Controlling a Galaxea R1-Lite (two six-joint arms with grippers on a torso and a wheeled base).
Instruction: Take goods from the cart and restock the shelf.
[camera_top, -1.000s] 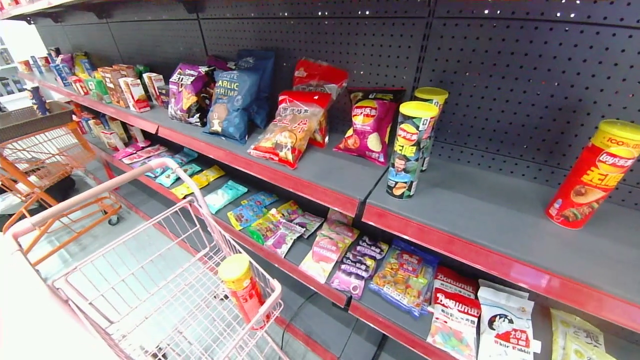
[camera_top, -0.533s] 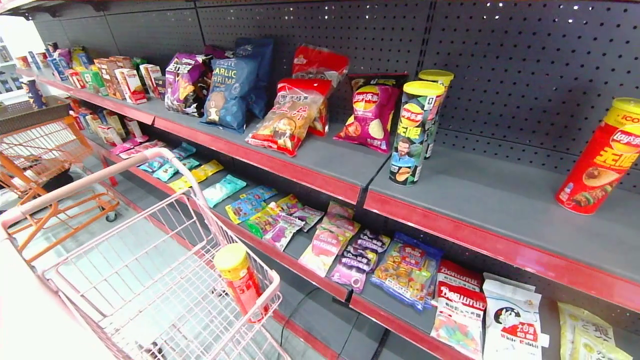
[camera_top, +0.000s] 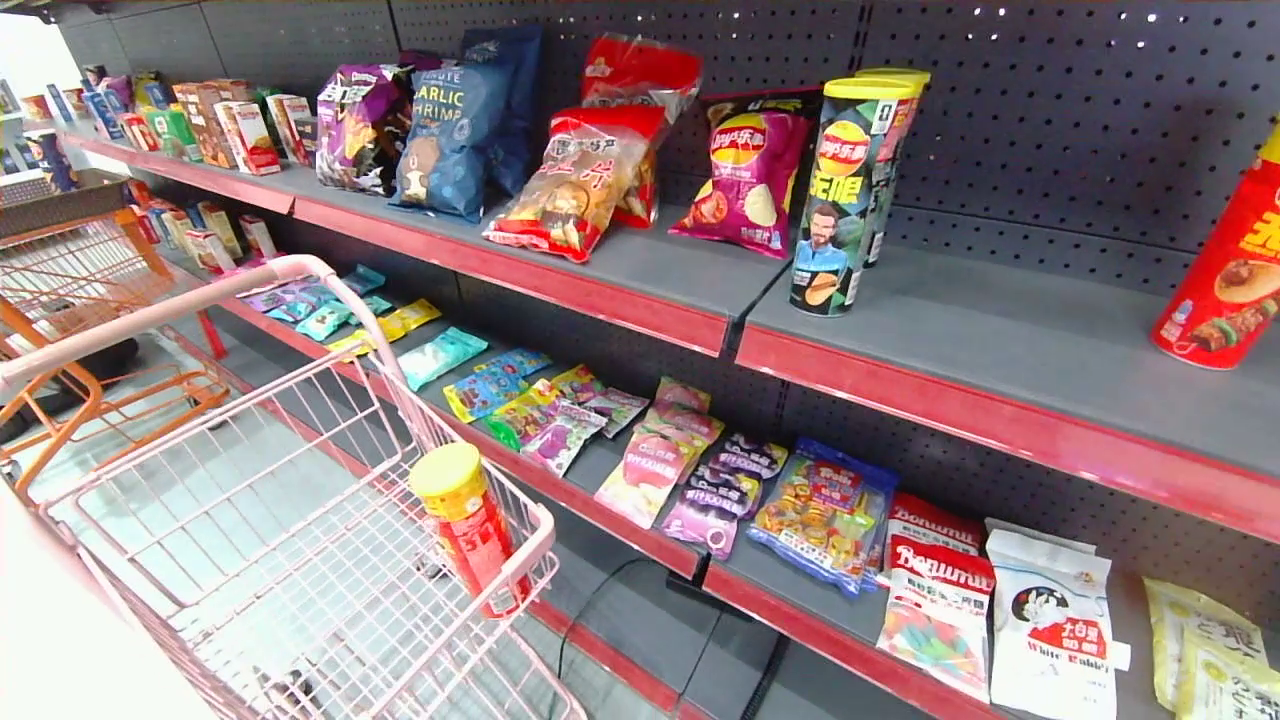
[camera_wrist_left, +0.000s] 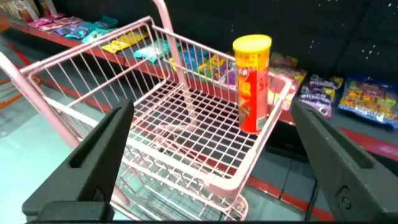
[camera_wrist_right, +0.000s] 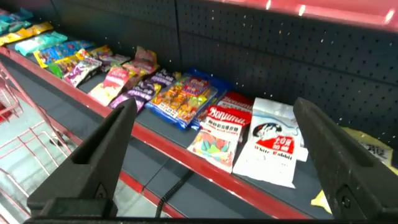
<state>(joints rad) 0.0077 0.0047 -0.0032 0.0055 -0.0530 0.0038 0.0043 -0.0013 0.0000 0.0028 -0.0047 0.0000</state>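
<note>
Dark grey metal shelf with red front edges (camera_top: 1000, 340) runs from the upper left to the right edge of the head view. Its upper tier has a bare stretch between the tall dark green chip cans with yellow lids (camera_top: 835, 200) and a red chip can (camera_top: 1225, 270) at the right edge. That gap looks like the likely drop spot. Risk there: a can brought in low clips the red lip, or one set down too near the green cans knocks them over.

Pink wire shopping cart (camera_top: 150, 320) sits lower left, just beside the lower tier. Risk: a push on its rim could roll it and shift the target.

Red cylindrical chip can with a yellow lid (camera_top: 470, 525), the task's thing, stands upright in the cart's front corner, close to the wire wall. Risks: a finger jams on the wire and never gets round the can; a side nudge topples it and it rolls on the mesh; a grip high on the smooth lid slips.

Left tool (camera_wrist_left: 211, 168) hangs over the cart, spread wide, empty, with the can (camera_wrist_left: 253, 84) ahead of it. Right tool (camera_wrist_right: 214, 168) faces the lower tier's candy bags, also wide apart and holding nothing. It could snag those bags if it swings.
</note>
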